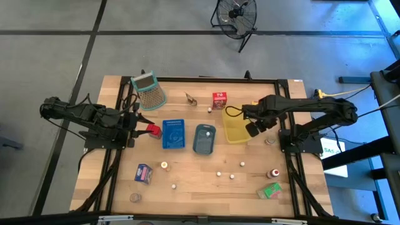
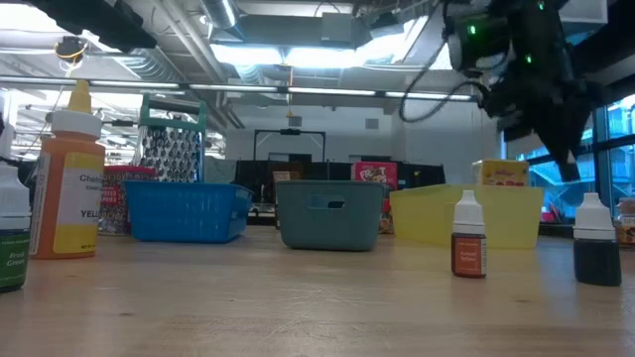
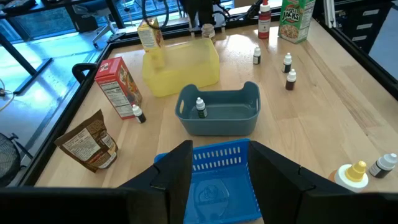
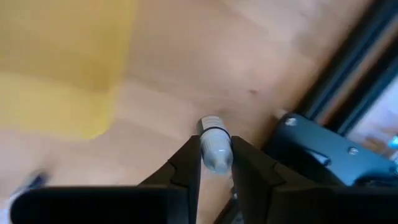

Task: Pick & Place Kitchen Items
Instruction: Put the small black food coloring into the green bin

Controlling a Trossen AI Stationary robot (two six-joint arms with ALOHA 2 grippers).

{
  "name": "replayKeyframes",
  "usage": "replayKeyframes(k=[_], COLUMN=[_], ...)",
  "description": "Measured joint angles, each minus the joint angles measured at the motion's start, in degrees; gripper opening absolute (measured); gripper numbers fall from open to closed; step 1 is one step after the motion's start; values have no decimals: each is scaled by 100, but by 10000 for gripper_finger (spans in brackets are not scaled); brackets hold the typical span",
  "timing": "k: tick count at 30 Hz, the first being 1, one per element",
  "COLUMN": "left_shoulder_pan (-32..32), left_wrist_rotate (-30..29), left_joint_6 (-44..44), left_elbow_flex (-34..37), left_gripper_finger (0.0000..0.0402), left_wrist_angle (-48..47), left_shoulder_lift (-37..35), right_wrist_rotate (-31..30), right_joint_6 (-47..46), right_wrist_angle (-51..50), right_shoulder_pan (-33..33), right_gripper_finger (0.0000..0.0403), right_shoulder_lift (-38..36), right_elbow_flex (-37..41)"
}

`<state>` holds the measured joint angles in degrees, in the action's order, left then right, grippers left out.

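My right hand [image 4: 216,163] hangs above the tabletop [image 1: 194,178] at the yellow tray's [image 1: 236,132] three o'clock edge, fingers pinched on a small grey-capped bottle [image 4: 214,147]; only its cap and neck show, the body hidden between my fingers. My left hand [image 3: 219,163] waits at nine o'clock of the blue tray [image 1: 174,134], fingers parted, nothing visibly between them in the wrist view; a red object [image 1: 152,130] at its tip in the overhead view is hard to make out. One dropper bottle [image 3: 201,107] stands inside the grey-blue tray [image 3: 219,111]. Cartons and little bottles lie scattered elsewhere.
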<state>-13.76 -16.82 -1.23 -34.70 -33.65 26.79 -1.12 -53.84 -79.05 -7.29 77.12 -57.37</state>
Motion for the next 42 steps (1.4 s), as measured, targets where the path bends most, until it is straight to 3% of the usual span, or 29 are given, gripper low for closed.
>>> replayKeyframes(k=[7, 14, 21, 27, 42], left_shoulder_pan=[-2, -1, -2, 0, -2], left_wrist_rotate=[0, 0, 0, 0, 0], left_joint_6=[0, 0, 2, 0, 0], left_elbow_flex=[0, 0, 0, -2, -2], left_gripper_finger=[149, 149, 149, 149, 149], left_wrist_angle=[1, 2, 0, 2, 2], left_shoulder_lift=[0, 0, 0, -2, -2], right_wrist_rotate=[-35, 36, 87, 403, 288], right_joint_6=[110, 1544, 2162, 3341, 4400], right_wrist_angle=[298, 2302, 3192, 4315, 2365], right_shoulder_pan=[685, 1337, 1369, 1254, 876], right_gripper_finger=[78, 78, 78, 78, 78], right_shoulder_lift=[-4, -4, 366, 1040, 3432], right_elbow_flex=[-853, -1153, -1157, -1228, -4247])
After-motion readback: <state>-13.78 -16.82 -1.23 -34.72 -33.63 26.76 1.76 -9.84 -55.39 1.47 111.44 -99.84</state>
